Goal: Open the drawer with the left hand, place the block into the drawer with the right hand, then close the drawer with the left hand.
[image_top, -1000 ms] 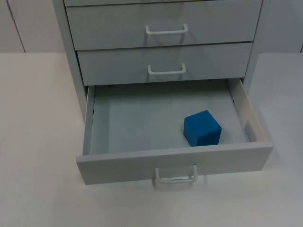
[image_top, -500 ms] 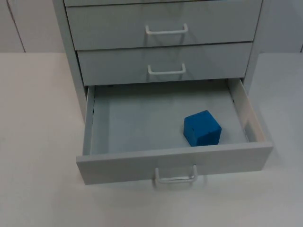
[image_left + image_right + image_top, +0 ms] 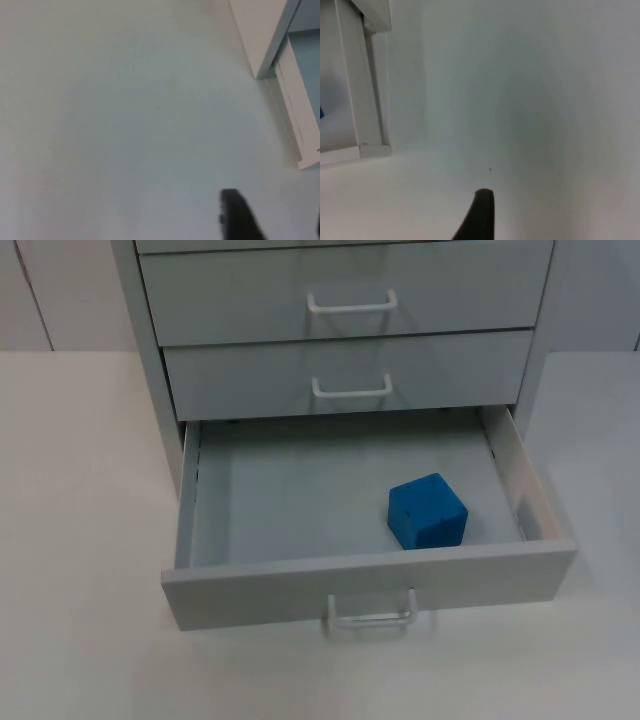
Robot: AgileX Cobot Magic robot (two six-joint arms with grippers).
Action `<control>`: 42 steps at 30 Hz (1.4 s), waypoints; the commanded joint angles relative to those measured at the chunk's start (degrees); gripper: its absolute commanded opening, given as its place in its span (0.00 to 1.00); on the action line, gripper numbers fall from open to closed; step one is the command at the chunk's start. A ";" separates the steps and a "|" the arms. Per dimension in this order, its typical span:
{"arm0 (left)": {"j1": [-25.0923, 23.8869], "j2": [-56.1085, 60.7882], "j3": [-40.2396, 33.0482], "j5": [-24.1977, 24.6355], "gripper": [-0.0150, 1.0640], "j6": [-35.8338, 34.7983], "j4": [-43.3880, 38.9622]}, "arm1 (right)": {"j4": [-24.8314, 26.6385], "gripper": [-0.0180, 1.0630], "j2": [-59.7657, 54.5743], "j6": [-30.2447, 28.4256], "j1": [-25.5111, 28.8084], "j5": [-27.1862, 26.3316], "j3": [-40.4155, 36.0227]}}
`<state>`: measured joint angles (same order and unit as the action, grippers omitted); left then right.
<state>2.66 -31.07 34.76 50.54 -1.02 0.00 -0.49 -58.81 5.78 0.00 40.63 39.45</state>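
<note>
One blue block (image 3: 427, 510) sits inside the open bottom drawer (image 3: 370, 580) of a grey cabinet (image 3: 340, 310), right of centre in the top view and close behind the drawer's front panel. Two upper drawers (image 3: 350, 375) remain shut, each with a white bar handle. The open drawer is pulled well out over the white table (image 3: 80, 540), its own handle (image 3: 371, 615) jutting from the middle of the front panel near the lower edge of the frame.

Seen from its wrist camera, the left gripper (image 3: 240, 215) hangs over bare table just beside the drawer's side wall (image 3: 295, 115); whether its fingers are apart or together cannot be told. The right gripper (image 3: 480, 215) waits over the table on the drawer's other side, with a sliver of blue, probably the block, at the far edge of that view; its finger spacing likewise cannot be told.

With the block already in the drawer, the remaining step looks to be the closing, which falls to the left arm. The drawer appears rigid and likely slides on runners, so a straight push on the flat front panel near the handle, or a grip on the handle bar itself, should send it home evenly; pushing at a corner could skew it. The block looks light and hard-edged and may slide a little when the drawer stops.
</note>
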 commanded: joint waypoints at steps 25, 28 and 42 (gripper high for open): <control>9.91 -21.85 4.70 -0.93 0.01 25.58 19.85 | -0.86 0.74 0.37 -0.92 0.16 -0.34 0.30; 17.23 -26.03 6.66 -4.24 0.01 21.48 15.15 | -0.86 0.74 0.37 -0.92 0.16 -0.47 0.30; 46.56 -38.73 6.70 -14.90 0.01 -9.39 -20.66 | -0.86 0.74 0.37 -0.92 0.16 0.53 0.30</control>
<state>46.71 -68.74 41.02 37.21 -6.60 -16.83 -1.00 -58.81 5.13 0.00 40.95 39.45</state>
